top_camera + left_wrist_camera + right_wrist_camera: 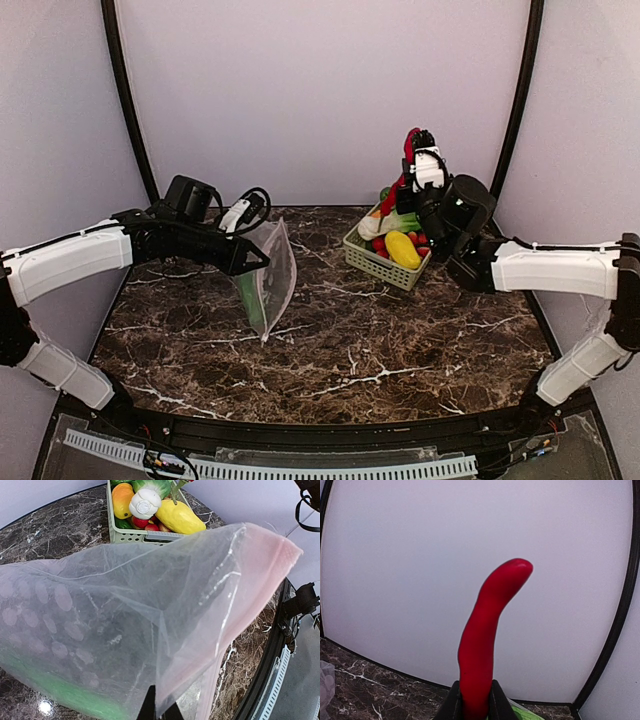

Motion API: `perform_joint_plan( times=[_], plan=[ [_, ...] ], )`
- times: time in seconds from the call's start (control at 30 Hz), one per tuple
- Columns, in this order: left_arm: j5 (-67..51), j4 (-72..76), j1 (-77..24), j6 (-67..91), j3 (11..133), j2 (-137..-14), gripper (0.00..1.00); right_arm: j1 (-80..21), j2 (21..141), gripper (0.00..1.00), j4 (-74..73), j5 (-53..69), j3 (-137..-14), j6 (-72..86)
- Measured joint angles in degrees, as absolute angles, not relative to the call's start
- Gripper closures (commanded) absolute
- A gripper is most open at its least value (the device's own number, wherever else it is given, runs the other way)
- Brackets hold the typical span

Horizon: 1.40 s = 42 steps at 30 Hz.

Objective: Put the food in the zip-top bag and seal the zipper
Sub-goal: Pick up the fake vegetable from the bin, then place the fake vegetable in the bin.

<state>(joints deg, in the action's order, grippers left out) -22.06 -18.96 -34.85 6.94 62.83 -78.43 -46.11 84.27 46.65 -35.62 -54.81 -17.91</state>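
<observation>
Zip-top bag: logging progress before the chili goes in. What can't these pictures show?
Left wrist view: the green item inside the zip-top bag, blurred by dotted film.
Both bag views: whether the mouth is open; folds hide it.
Right wrist view: lower end of the red chili, hidden between the jaws.
Top view: basket bottom, covered by food.

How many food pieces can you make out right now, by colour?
Red: 2 (chili in the right hand, tomato cluster)
Yellow: 1 (smooth oblong piece)
Yellow-orange: 1 (rounded piece)
White-green: 1 (bok choy)
Green: 2 (pale piece inside the bag, dark piece in the basket)
Total: 7; the basket may hide more.
</observation>
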Motion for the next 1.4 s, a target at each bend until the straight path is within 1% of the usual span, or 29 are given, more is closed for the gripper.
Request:
perform_joint_plan(
  times=[0.1,0.23,0.47,0.7,0.83,0.9,1.03,1.2,1.4],
  plan=[
    [-22.02,-18.96,-34.85,6.92,62.83,-78.43,0.99,-46.11,80.40,0.84,41.63,-34.63,-54.81,-15.03],
    [-22.00,-18.94,-34.85,6.92,62.83,-78.43,0.99,-46.11,74.54,0.83,30.72,-30.76,-55.27,-9.93],
    [-22.09,-18.94,-34.85,6.92,62.83,-78.43,0.99,-46.13,68.58,0.81,5.50,-21.21,-64.03,-1.83],
    [-23.44,-17.96,-34.87,6.96,62.35,-78.43,0.99,-46.13,67.48,0.81,-13.58,-9.52,-71.00,5.41],
    [-24.47,-17.30,-34.85,7.14,61.80,-78.41,0.99,-46.13,70.26,0.84,-21.06,1.89,-74.83,9.96],
    [-24.69,-17.17,-34.85,7.20,61.58,-78.41,0.99,-46.13,72.53,0.86,-23.09,7.79,-76.12,12.49],
    [-24.97,-16.67,-34.87,7.53,61.34,-78.41,0.99,-46.59,76.69,0.88,-26.09,16.75,-76.25,17.10],
    [-25.98,-15.97,-34.87,8.23,61.34,-78.43,0.99,-47.48,77.62,0.88,-27.09,20.78,-75.09,20.88],
    [-26.92,-15.73,-34.87,8.84,61.34,-78.72,0.99,-47.75,77.60,0.89,-25.19,22.70,-73.45,22.68]
  ],
)
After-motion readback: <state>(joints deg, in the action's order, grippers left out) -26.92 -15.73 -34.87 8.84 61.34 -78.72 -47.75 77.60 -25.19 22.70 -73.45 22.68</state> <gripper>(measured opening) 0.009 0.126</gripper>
